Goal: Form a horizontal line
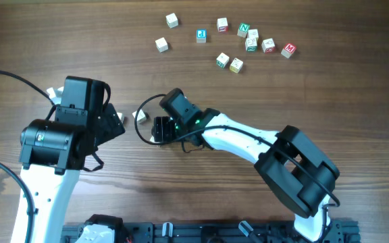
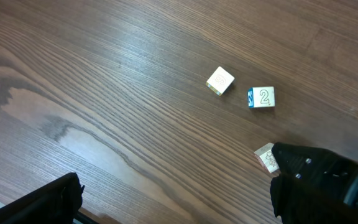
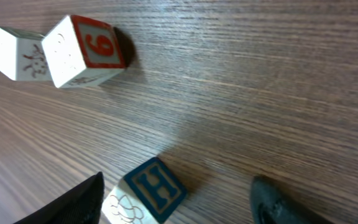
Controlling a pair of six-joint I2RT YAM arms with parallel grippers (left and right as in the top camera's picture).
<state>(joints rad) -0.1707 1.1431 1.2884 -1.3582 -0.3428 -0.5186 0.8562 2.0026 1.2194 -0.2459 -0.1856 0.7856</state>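
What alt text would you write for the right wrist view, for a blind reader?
A cube with a blue H lies on the wooden table between the open fingers of the right gripper. At upper left, a cube with a red 6 touches another cream cube.

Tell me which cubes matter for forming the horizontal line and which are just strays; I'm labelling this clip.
Probably for the job:
- blue H cube, between the fingers of the open right gripper
- red-digit cube and sketch cube, touching side by side

Lying about, scattered far up the overhead view:
- green N cube
- blue-letter cube
- red-letter cube
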